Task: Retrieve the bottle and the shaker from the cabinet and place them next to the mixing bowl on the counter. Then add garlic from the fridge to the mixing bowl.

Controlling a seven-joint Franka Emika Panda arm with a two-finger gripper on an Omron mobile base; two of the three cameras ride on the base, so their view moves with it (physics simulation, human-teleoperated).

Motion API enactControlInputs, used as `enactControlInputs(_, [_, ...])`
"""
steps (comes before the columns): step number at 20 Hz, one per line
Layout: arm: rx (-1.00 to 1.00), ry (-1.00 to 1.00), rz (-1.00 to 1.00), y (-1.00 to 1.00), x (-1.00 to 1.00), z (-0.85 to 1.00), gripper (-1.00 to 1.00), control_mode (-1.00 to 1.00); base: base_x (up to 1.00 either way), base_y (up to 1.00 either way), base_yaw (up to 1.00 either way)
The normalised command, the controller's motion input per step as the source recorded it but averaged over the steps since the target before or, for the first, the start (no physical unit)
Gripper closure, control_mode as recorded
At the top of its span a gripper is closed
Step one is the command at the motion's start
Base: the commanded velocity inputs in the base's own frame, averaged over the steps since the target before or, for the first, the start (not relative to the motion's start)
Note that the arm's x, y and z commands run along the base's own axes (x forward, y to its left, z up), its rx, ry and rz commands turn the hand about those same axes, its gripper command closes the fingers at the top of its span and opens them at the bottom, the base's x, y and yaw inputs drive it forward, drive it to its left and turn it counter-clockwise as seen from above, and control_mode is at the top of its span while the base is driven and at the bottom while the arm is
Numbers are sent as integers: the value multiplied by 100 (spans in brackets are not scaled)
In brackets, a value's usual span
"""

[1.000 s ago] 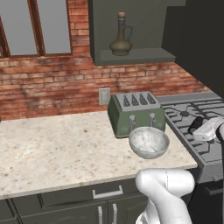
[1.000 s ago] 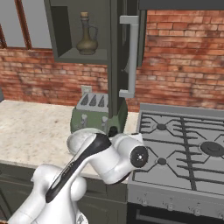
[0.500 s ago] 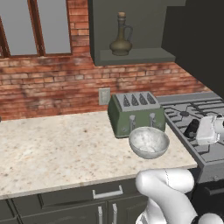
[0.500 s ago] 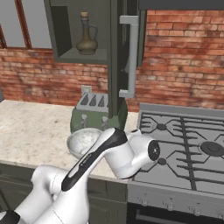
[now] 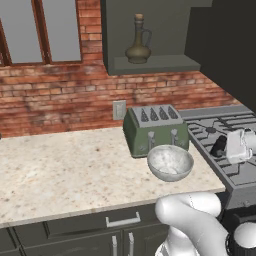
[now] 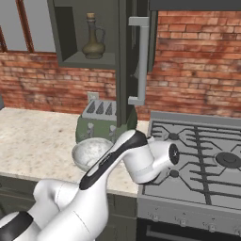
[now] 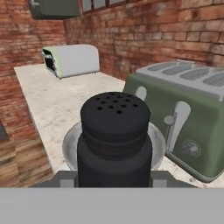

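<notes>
Hand (image 5: pixel 223 146) clenched on the shaker (image 7: pixel 114 140), a small black tapered cylinder with a perforated top and ribbed neck, held upright above the hob (image 5: pixel 225 135) just right of the bowl (image 5: pixel 170 162). Bowl is pale grey, mottled inside, on the worktop (image 5: pixel 65 170) touching or just in front of the green 4-slot toaster (image 5: pixel 155 129). Olive-brown bottle (image 5: pixel 138 46) with cork and handle stands on the cabinet (image 5: pixel 155 62) shelf.
</notes>
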Motion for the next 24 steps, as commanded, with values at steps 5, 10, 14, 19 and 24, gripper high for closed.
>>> enactControlInputs(5, [0, 9, 0, 0, 38, -45, 100, -100, 0, 0, 0])
enactControlInputs(10, [0, 8, -1, 0, 36, -47, 100, -100, 0, 0, 0])
enactControlInputs(14, [0, 9, 0, 0, 39, -40, 100, -100, 0, 0, 0])
enactControlInputs(19, [0, 11, 0, -3, 35, -31, 100, -100, 0, 0, 0])
enactControlInputs(24, [0, 5, 3, -18, 14, -2, 100, -100, 0, 0, 0])
